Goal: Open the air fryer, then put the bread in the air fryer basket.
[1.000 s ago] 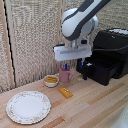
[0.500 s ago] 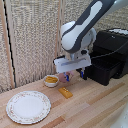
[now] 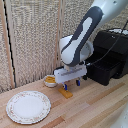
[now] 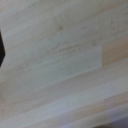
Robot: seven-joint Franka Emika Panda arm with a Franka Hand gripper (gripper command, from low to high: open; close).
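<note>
Inspecting the exterior view, we find the white block end effector point(image 3: 71, 85) with its two short dark-blue fingers point(image 3: 78, 83) hanging low at centre frame, directly over the small flat golden-orange bread slab point(image 3: 66, 93) lying on the pale wooden table point(image 3: 95, 107). The fingers stand apart and hold nothing; whether they already straddle the bread we cannot tell. The black air fryer basket point(image 3: 103, 70) stands drawn out from the large glossy black air fryer point(image 3: 114, 45) at right of frame, so we judge the opening done and the bread pick in hand. A small white bowl point(image 3: 50, 80) sits just behind the bread; a round floral plate point(image 3: 28, 106) lies at lower left. The wrist view shows only blurred table grain. We advise descending squarely, centring the slab between the fingers, closing on its narrow sides, and staying clear of the bowl.
</note>
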